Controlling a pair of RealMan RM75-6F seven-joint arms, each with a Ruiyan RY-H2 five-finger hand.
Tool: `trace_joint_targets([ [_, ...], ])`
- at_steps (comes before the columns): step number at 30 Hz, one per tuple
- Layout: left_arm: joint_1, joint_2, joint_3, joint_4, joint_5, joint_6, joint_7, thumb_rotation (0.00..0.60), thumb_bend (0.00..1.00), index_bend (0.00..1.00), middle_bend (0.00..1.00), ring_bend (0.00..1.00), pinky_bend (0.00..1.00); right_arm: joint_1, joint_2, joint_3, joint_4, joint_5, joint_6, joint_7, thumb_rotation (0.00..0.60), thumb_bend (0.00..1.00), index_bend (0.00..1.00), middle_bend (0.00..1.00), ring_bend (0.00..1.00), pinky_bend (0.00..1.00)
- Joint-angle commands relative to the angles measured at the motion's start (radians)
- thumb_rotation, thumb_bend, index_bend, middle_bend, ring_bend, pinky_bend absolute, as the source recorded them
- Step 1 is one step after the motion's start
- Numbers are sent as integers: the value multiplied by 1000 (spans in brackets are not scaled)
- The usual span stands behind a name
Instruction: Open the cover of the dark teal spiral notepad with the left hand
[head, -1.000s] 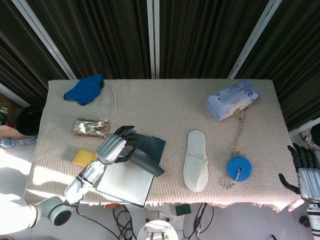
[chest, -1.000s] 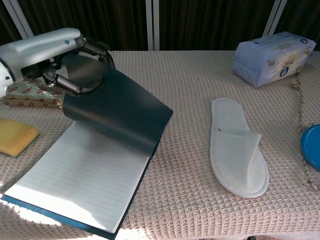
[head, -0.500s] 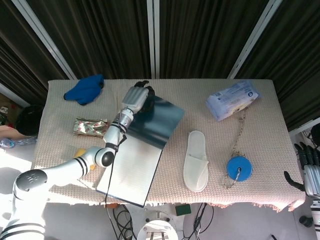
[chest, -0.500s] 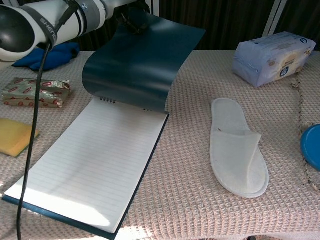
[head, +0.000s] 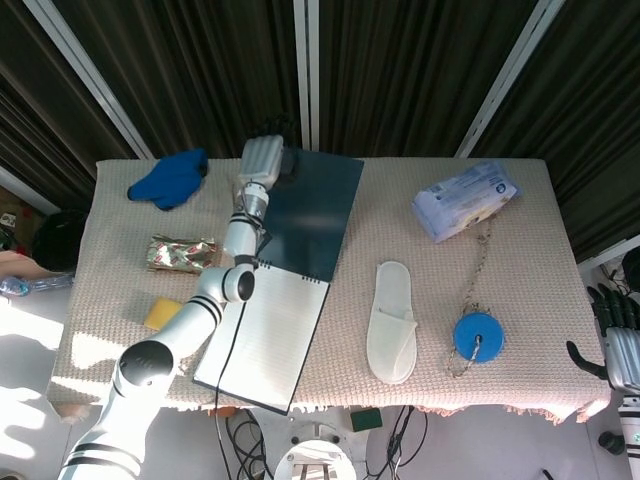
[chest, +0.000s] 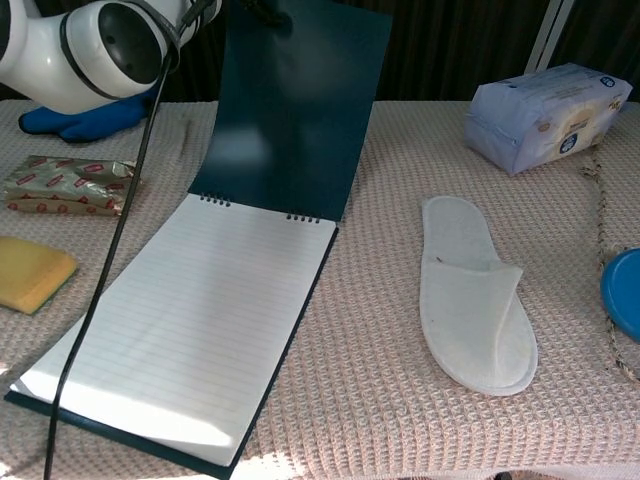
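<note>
The dark teal spiral notepad's cover (head: 310, 212) is standing raised toward the tabletop's far edge, the left hand (head: 263, 160) grasping its top corner, lined pages (chest: 190, 320) showing.

Strong daylight falls on the beige waffle-weave tablecloth (head: 330, 210), brightest toward its near left corner, where the head view washes out almost to white. In the chest view a sunlit patch glares on the white lined page (chest: 190, 330) at its near edge, beside soft shadow bands. The raised dark teal notepad cover (chest: 295, 100) carries a dull, hazy sheen low on its left. Behind the tablecloth the dark curtains stay dim. Both views are sharp, with slight softness on the white arm (chest: 90, 45) close to the chest camera.
</note>
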Motion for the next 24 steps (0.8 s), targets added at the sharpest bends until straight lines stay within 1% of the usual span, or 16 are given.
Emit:
trace_joint_targets([
  [1, 9, -9, 43, 37, 72, 47, -73, 456, 263, 0, 0, 0, 81, 1, 0, 0, -3, -3, 2, -2, 595, 294, 0, 0, 0, 0],
  [4, 34, 21, 69, -6, 114, 80, -119, 465, 256, 0, 0, 0, 80, 2, -1, -1, -7, -8, 4, -5, 594, 294, 0, 0, 0, 0],
  [6, 63, 55, 94, -67, 144, 97, -135, 481, 244, 0, 0, 0, 80, 3, -1, -2, -9, -11, 5, -7, 593, 294, 0, 0, 0, 0],
  [7, 84, 80, 109, -113, 160, 107, -135, 477, 241, 0, 0, 0, 81, 3, -1, -2, -9, -12, 5, -7, 592, 294, 0, 0, 0, 0],
  [9, 156, 160, 149, -273, 193, 149, -109, 440, 231, 0, 0, 0, 84, 4, 0, -2, -9, -14, 7, -5, 594, 294, 0, 0, 0, 0],
  [12, 307, 339, 225, -634, 221, 244, 14, 401, 225, 0, 0, 0, 87, 4, 1, 0, -7, -16, 11, -2, 597, 294, 0, 0, 0, 0],
  [13, 372, 419, 260, -798, 219, 289, 89, 396, 226, 0, 0, 0, 87, 5, 0, 0, -4, -17, 12, -1, 596, 294, 0, 0, 0, 0],
  [14, 419, 478, 288, -917, 215, 326, 146, 397, 226, 0, 0, 0, 87, 5, -1, 1, -3, -17, 12, 0, 594, 294, 0, 0, 0, 0],
  [15, 465, 531, 317, -1026, 212, 368, 200, 401, 226, 0, 0, 0, 86, 6, -3, 1, -2, -19, 12, 2, 594, 294, 0, 0, 0, 0],
  [16, 523, 590, 357, -1147, 213, 426, 264, 405, 227, 0, 0, 0, 86, 8, -5, 1, 0, -22, 13, 4, 593, 294, 0, 0, 0, 0],
  [17, 564, 626, 388, -1220, 219, 470, 304, 410, 227, 0, 0, 0, 86, 9, -6, 0, 1, -25, 14, 3, 594, 294, 0, 0, 0, 0],
  [19, 655, 680, 459, -1331, 255, 571, 351, 421, 228, 0, 0, 0, 86, 11, -11, -2, 5, -35, 19, 1, 593, 294, 0, 0, 0, 0],
  [20, 693, 695, 489, -1359, 278, 609, 354, 424, 227, 0, 0, 0, 86, 11, -13, -3, 5, -39, 22, 1, 594, 294, 0, 0, 0, 0],
  [21, 728, 707, 521, -1376, 306, 643, 349, 425, 227, 0, 0, 0, 86, 11, -15, -5, 6, -44, 25, 1, 593, 294, 0, 0, 0, 0],
  [22, 773, 720, 562, -1387, 346, 679, 332, 425, 227, 0, 0, 0, 86, 11, -18, -7, 7, -51, 30, 1, 593, 294, 0, 0, 0, 0],
  [24, 834, 734, 619, -1384, 407, 727, 292, 423, 227, 2, 0, 0, 86, 9, -21, -11, 9, -61, 39, -2, 594, 294, 0, 0, 0, 0],
])
